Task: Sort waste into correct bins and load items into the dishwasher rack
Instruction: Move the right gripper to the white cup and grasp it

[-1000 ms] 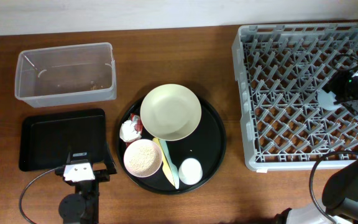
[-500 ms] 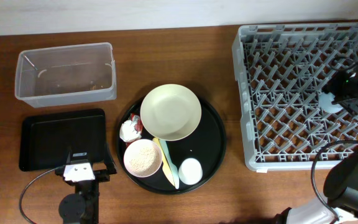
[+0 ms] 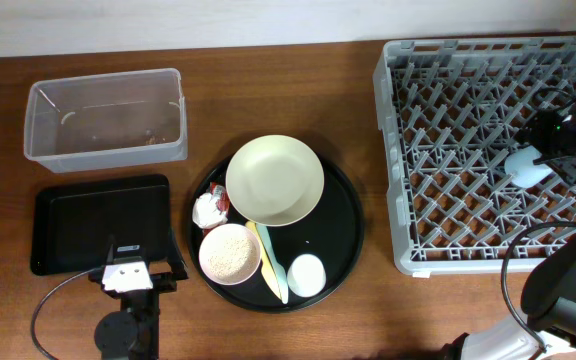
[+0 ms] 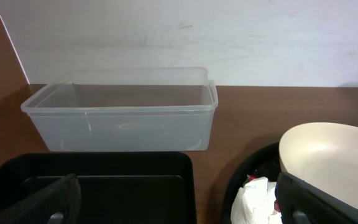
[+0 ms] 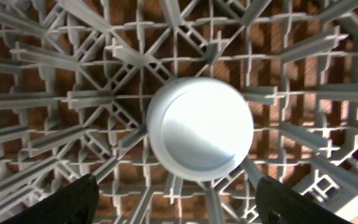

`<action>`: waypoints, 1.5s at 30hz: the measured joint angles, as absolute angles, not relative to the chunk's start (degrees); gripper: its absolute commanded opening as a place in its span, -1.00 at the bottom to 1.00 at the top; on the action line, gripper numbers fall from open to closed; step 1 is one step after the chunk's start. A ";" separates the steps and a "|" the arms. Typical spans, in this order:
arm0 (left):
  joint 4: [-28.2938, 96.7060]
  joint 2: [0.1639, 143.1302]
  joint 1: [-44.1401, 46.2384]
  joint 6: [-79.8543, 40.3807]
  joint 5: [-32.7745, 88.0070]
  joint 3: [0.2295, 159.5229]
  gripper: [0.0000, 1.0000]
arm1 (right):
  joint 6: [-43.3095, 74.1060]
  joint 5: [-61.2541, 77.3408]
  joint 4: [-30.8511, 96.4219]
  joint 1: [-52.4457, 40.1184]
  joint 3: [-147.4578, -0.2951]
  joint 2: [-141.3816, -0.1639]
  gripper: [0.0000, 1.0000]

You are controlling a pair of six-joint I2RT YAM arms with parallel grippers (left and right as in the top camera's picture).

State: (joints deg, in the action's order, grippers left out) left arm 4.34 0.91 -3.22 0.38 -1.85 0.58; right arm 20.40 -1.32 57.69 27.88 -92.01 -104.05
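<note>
The light blue cup (image 5: 199, 127) sits in the grey dishwasher rack (image 3: 468, 120), seen end-on among the pegs; it also shows in the overhead view (image 3: 525, 167). My right gripper (image 5: 179, 208) is open above it, its fingers apart from it; overhead it is at the rack's right side (image 3: 553, 140). My left gripper (image 4: 182, 211) is open and empty, low over the shallow black tray (image 3: 78, 225), facing the clear tub (image 4: 120, 115). The cream plate (image 3: 274, 180), bowl of rice grains (image 3: 230, 253), red-printed wrapper (image 3: 209, 208), white cup (image 3: 306, 275) and flat utensils (image 3: 271, 262) lie on the round black tray (image 3: 343, 225).
The clear tub (image 3: 105, 118) stands at the back left, behind the shallow black tray. The left arm's gripper and cable (image 3: 118, 325) reach in over the table's front edge. The rack fills the right side up to the table's edge.
The right gripper has drawn back from the light blue cup, which now shows more fully in the rack. The left arm has not moved.
</note>
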 measured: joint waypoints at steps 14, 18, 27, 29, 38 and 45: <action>4.34 0.91 -3.22 0.38 -1.85 0.58 0.99 | 7.49 13.10 75.70 -0.51 -96.68 -81.43 0.77; 4.34 0.91 -3.22 0.38 -1.87 0.58 0.99 | 6.00 13.67 75.61 -14.15 -93.38 -85.08 0.71; 4.34 0.91 -3.22 0.38 -1.87 0.58 0.99 | 6.96 10.28 72.53 -39.66 -84.55 -96.47 0.81; 4.34 0.91 -3.22 0.38 -1.87 0.58 0.99 | 7.75 7.18 72.55 -43.46 -84.51 -98.43 0.83; 4.34 0.91 -3.22 0.38 -1.85 0.58 0.99 | 10.50 -0.21 72.82 -50.63 -84.31 -106.15 0.95; 4.34 0.91 -3.22 0.38 -1.87 0.58 0.99 | 10.59 -0.71 69.97 -49.65 -79.57 -106.21 0.93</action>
